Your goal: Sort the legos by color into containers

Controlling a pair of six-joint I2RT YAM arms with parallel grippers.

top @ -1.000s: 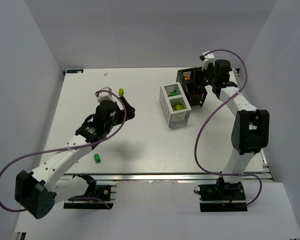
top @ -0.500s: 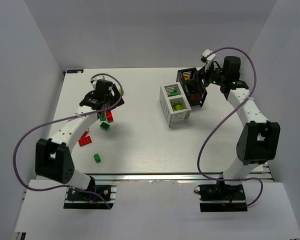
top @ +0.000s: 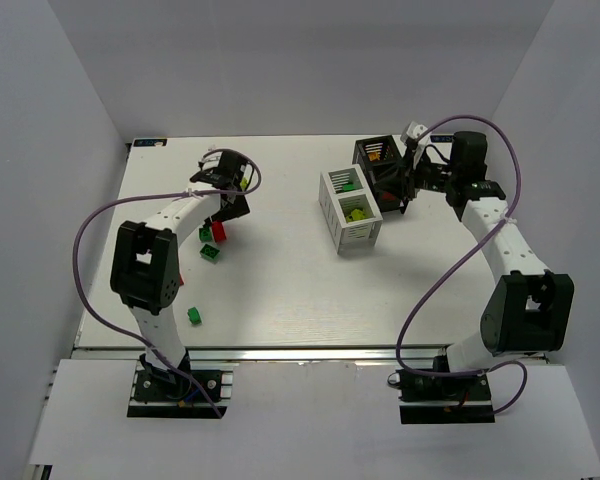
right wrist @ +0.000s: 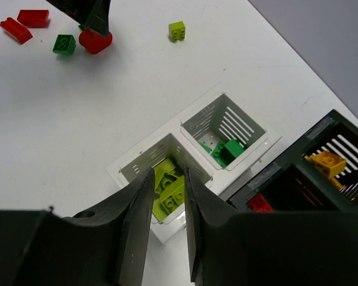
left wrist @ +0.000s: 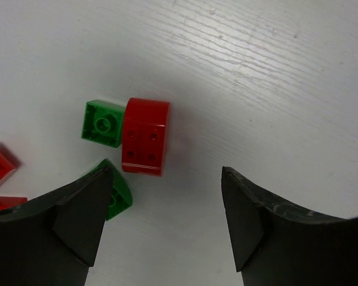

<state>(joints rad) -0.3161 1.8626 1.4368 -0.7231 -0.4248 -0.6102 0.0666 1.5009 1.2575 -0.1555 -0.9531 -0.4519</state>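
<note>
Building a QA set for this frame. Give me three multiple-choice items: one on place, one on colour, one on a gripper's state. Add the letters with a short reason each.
1. The heap of lime-yellow bricks lies: A) in the white bin; B) loose outside any bin; C) held in a gripper.
2. The brick touching the red brick is: A) orange; B) green; C) lime-yellow.
3. The left gripper is: A) shut on the red brick; B) shut, holding nothing; C) open, holding nothing.

Key:
1 A, the right wrist view shows them inside a white slatted compartment.
2 B, a green brick sits against its side.
3 C, the fingers stand apart with nothing between them.
</note>
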